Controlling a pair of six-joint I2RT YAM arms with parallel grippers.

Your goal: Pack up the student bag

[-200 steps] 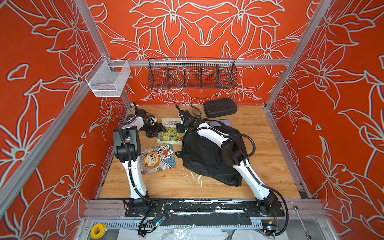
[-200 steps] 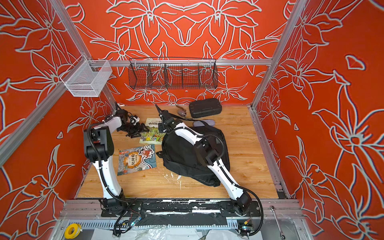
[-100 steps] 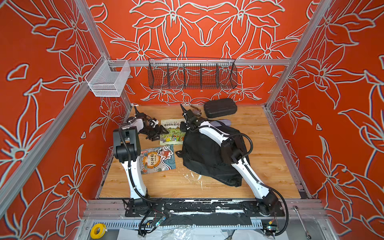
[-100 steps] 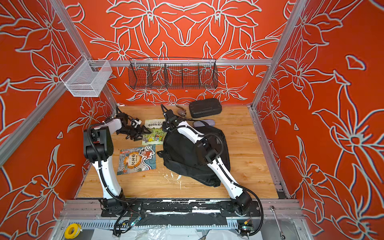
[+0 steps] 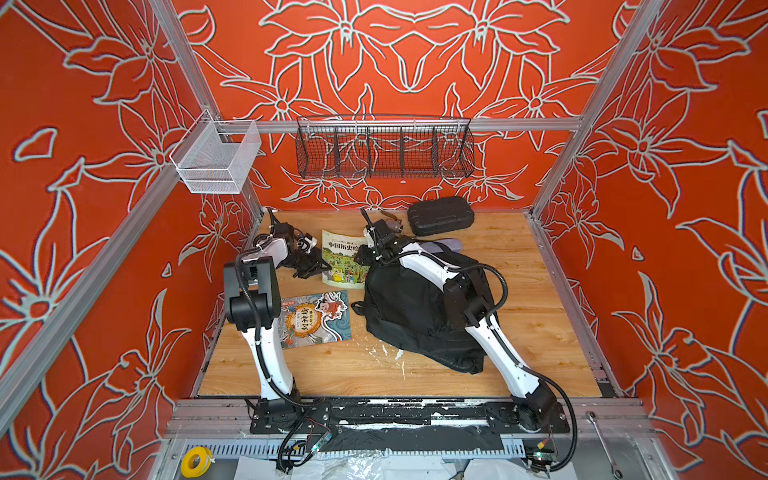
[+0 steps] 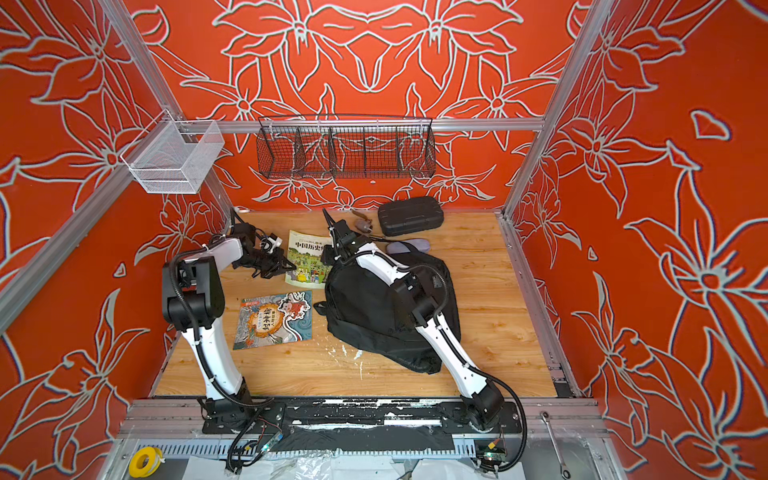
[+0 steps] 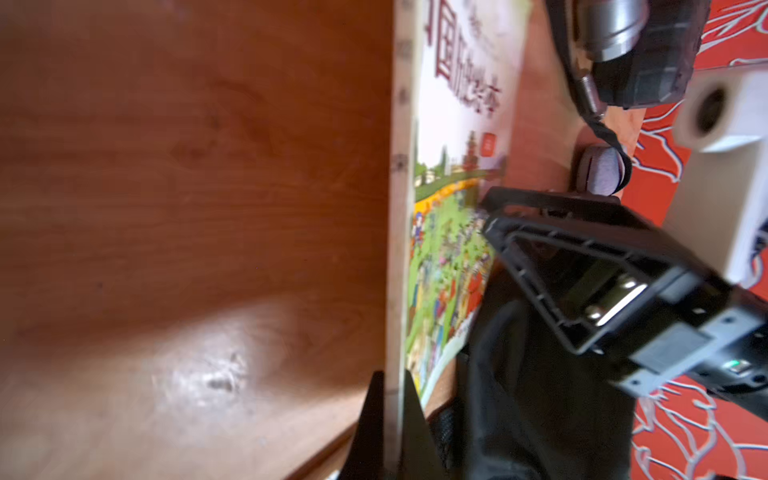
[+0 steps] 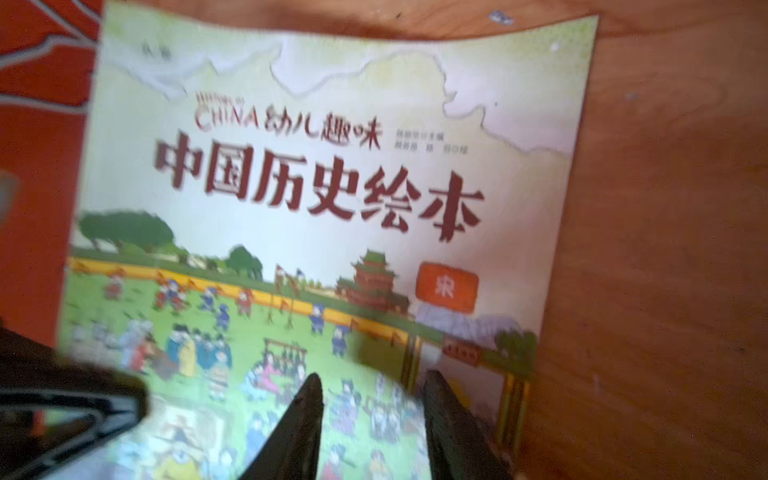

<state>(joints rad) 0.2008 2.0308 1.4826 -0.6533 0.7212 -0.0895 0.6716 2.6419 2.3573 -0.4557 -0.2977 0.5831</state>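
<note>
Over at the left gripper (image 7: pixel 392 399), the fingers are clamped on the edge of the green history book (image 5: pixel 338 266). Behind that gripper, nearer the arm's base, a cartoon-cover book (image 5: pixel 316 318) lies flat on the wooden table (image 5: pixel 528 332). Across the green cover the right gripper (image 8: pixel 374 399) hovers, jaws parted, gripping nothing. Right beside it, under its own arm, the student bag (image 5: pixel 407 307) slumps, its fabric crowding the book's corner. Beyond the gripper sits a black ribbed case (image 5: pixel 440 215), with a grey flat item (image 5: pixel 451 244) between case and bag.

The right arm (image 5: pixel 428 266) hides a strip of the student bag (image 5: pixel 399 316); the blurred picture book (image 8: pixel 324 208) overruns the wrist view.
</note>
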